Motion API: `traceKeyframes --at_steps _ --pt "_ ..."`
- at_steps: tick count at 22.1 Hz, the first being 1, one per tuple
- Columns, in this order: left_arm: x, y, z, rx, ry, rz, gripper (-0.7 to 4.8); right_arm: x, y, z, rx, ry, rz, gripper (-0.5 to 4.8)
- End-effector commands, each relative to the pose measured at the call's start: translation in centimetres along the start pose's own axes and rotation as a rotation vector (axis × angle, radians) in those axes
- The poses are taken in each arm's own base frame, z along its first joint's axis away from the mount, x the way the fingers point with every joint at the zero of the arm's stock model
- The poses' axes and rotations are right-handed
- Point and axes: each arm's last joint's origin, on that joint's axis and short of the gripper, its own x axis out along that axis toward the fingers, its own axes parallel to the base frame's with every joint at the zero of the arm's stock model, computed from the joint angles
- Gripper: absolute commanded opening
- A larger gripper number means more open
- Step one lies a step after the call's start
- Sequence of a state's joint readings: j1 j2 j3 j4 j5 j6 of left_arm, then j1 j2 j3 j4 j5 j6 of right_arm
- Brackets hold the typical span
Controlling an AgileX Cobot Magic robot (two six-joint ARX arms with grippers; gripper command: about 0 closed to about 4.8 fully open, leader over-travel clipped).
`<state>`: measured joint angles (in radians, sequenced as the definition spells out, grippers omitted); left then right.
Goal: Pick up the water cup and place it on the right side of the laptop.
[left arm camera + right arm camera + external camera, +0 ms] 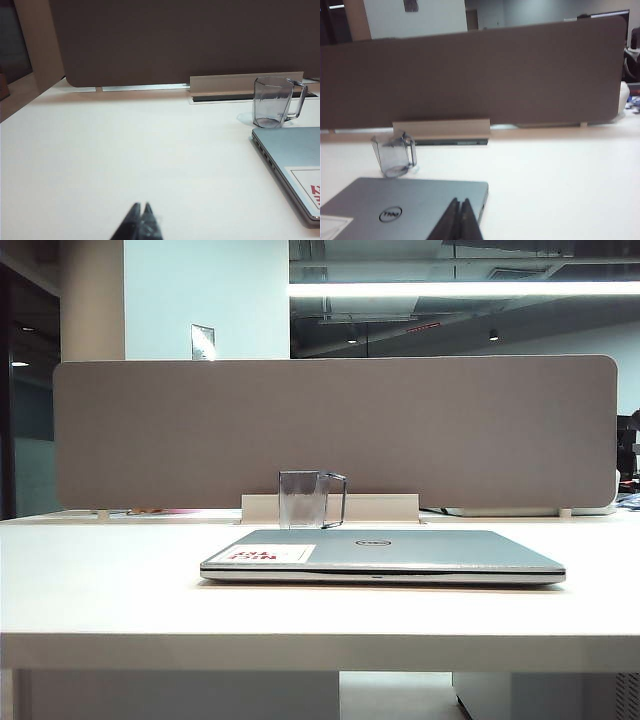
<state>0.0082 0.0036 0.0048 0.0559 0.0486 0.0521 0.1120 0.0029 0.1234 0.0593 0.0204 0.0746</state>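
**Closed laptop in front, cup behind it, both grippers clenched and empty**

Nearest the exterior camera lay the thin silver-grey laptop [400, 552], lid shut, with a round logo and a white sticker with red lettering, flat on the pale white surface [100, 580]. Just behind its rear edge, toward its left half, stood the small transparent grey-tinted water cup [303, 499], upright, its thin loop handle pointing right. Behind it ran a low beige cable tray [385, 507] and a tall grey-brown partition panel [450, 430]. The left gripper [141, 206] hung over bare surface left of the laptop, fingers clenched on nothing. The right gripper [459, 201] hovered short of the laptop, toward its right side, fingers likewise pressed together, empty.
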Motion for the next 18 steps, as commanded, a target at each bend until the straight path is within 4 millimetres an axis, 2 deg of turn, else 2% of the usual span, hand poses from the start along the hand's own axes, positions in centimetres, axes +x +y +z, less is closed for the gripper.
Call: traceKeyframes --at_steps 1,5,10,15,18 --pt "0.0 0.0 0.2 0.000 -0.014 0.003 -0.06 0.3 0.1 1.3 0.003 -0.012 -0.002 -0.06" --pt "0.0 0.0 0.2 0.000 -0.014 0.003 -0.06 1.7 0.3 3.2 0.002 0.035 -0.006 -0.06" --pt "0.0 0.0 0.2 -0.003 -0.015 -0.008 -0.06 4.0 0.5 4.3 0.003 0.074 0.024 -0.06" --pt "0.0 0.0 0.2 -0.003 -0.016 -0.008 -0.06 6.6 0.8 4.5 0.007 0.139 0.096 -0.06" --pt "0.0 0.0 0.2 -0.003 -0.015 -0.008 -0.06 9.5 1.2 4.3 0.012 0.217 0.117 -0.06"
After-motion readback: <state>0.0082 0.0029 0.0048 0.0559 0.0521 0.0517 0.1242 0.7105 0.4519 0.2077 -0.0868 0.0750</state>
